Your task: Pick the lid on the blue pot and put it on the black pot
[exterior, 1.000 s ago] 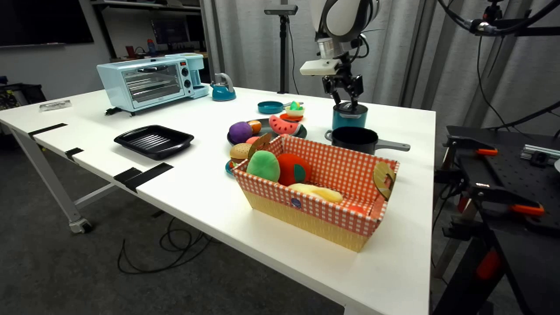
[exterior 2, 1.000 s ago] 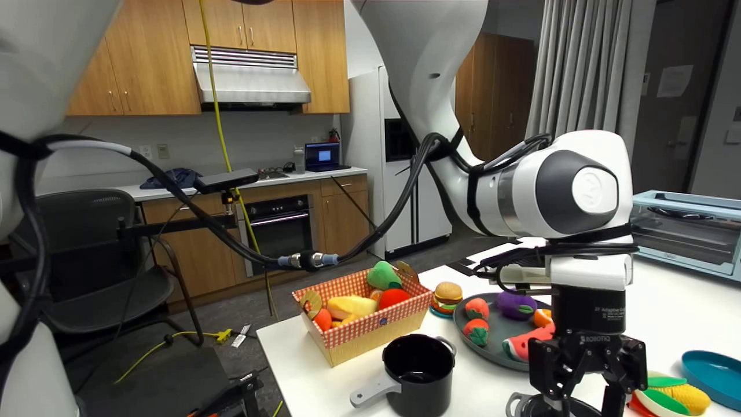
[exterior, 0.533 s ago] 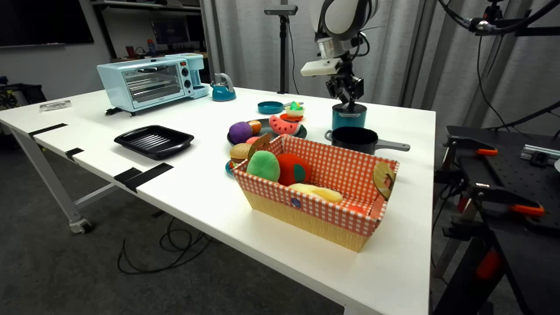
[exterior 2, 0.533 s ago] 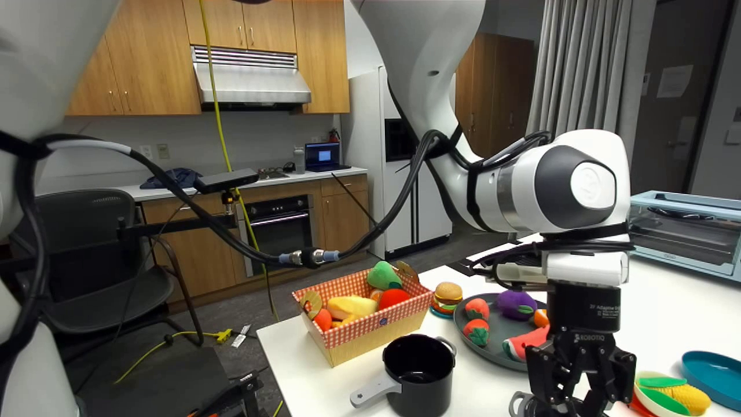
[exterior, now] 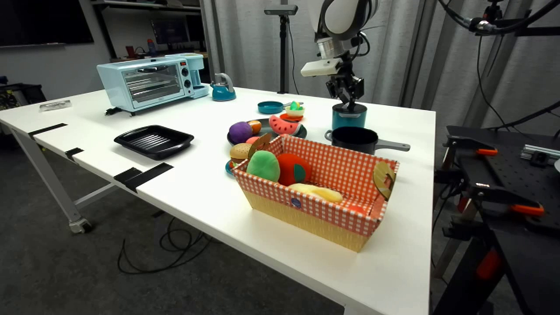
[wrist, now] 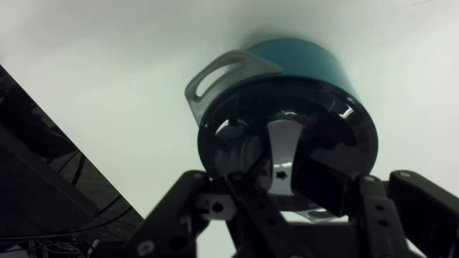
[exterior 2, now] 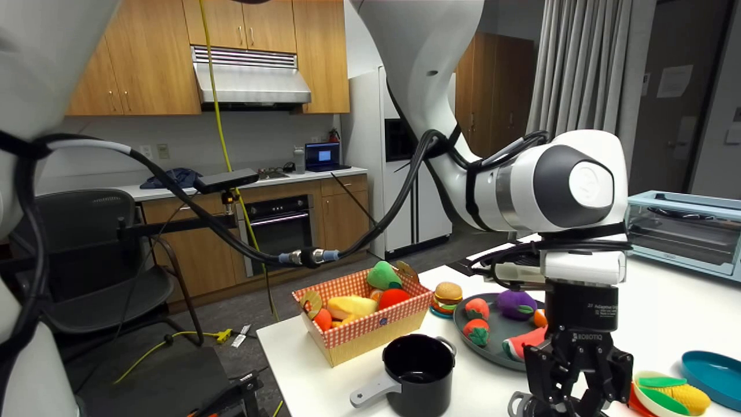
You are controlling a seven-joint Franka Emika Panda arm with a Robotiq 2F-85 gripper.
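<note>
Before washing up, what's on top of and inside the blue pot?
A dark lid, its grey handle between the jaws, covers the blue pot. It hides the inside and any contents.

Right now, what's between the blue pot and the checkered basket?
The black pot stands between the blue pot and the checkered basket; that shows in an exterior view.

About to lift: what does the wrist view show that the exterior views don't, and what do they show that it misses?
Wrist view only: the grey handle on top of the lid, with the gripper shut on it, and the dark star mark on that handle.

Both exterior views, not the wrist: the open black pot and the red checkered basket.

Shared: the gripper and, in an exterior view, the lid on the blue pot.
</note>
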